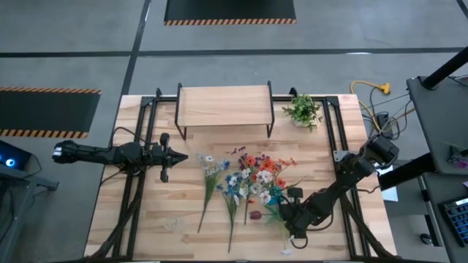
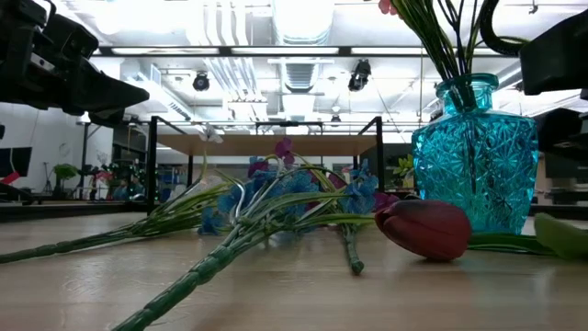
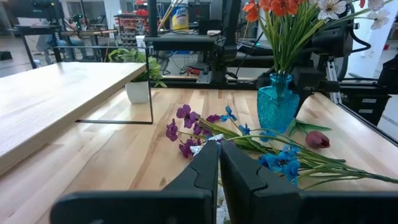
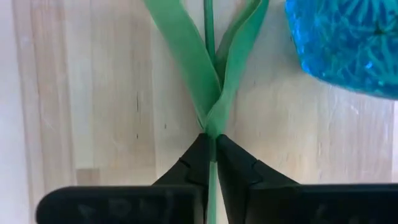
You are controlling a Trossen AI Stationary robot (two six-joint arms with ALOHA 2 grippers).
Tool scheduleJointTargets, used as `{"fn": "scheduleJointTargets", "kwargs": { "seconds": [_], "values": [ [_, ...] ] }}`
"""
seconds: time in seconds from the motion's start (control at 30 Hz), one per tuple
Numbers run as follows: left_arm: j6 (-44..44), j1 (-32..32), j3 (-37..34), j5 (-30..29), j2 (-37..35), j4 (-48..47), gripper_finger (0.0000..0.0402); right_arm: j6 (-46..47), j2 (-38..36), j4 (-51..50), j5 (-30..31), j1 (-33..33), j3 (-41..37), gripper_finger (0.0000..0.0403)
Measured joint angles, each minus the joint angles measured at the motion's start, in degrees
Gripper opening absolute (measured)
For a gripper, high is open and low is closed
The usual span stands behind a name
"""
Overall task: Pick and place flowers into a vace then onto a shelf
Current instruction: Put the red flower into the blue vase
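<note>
A turquoise glass vase (image 2: 473,165) stands on the table with orange-red and white flowers (image 3: 283,7) in it. Loose blue and purple flowers (image 1: 227,183) lie flat on the tabletop to its left. A dark red bud (image 2: 424,228) rests on the wood beside the vase's foot. Its green stem runs to my right gripper (image 4: 211,140), which is shut on it near the table's front right (image 1: 287,231). My left gripper (image 1: 191,156) hovers shut left of the loose flowers, holding nothing. The shelf (image 1: 225,106) stands at the far middle. My right gripper pinches the thin green stem (image 4: 212,127) between its two fingertips, just below where two long leaves (image 4: 186,56) split off. The fingers come from above, pointing steeply down. Stem and leaves lie on the tabletop beside the vase (image 4: 348,43).
A small leafy green plant in a white pot (image 1: 303,111) sits right of the shelf. Black frame rails (image 1: 142,139) run along both sides of the table. A small clear thing (image 1: 172,223) lies near the front left on bare wood.
</note>
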Motion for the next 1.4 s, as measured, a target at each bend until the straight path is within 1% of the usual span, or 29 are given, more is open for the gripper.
{"fn": "scheduleJointTargets", "kwargs": {
  "seconds": [0.23,0.3,0.37,0.73,0.9,1.07,1.17,1.27,1.4],
  "values": [
    [0.0,0.0,0.0,0.0,0.0,0.0,0.0,-1.7,-2.6,-0.4,-2.9,1.6,-0.2,0.0012],
    [0.0,0.0,0.0,0.0,0.0,0.0,0.0,-2.8,-4.5,-0.2,-2.6,2.6,-0.2,0.0011],
    [0.0,0.0,0.0,0.0,0.0,0.0,0.0,-3.7,-6.8,0.0,-0.7,3.7,-0.2,0.0011],
    [0.0,0.0,0.0,0.1,0.0,0.0,0.0,-8.1,-19.7,0.0,17.0,12.1,-0.2,0.0011],
    [0.0,0.0,0.0,0.1,0.0,0.0,0.0,-9.7,-23.5,0.1,22.5,15.0,-0.2,0.0011],
    [0.0,0.0,0.0,0.0,0.0,0.0,0.0,-11.2,-25.5,0.1,28.9,16.8,-0.2,0.0011],
    [0.0,0.0,0.0,0.0,0.0,0.0,0.0,-11.2,-25.8,0.2,36.8,17.5,-0.2,0.0011],
    [0.0,0.0,0.0,0.0,0.0,0.0,0.0,-9.1,-25.7,0.4,48.1,17.8,-0.2,0.0011],
    [0.0,0.0,0.0,0.0,0.0,0.0,0.0,-6.6,-24.4,0.6,58.8,18.2,-0.2,0.0011]
  ]
}}
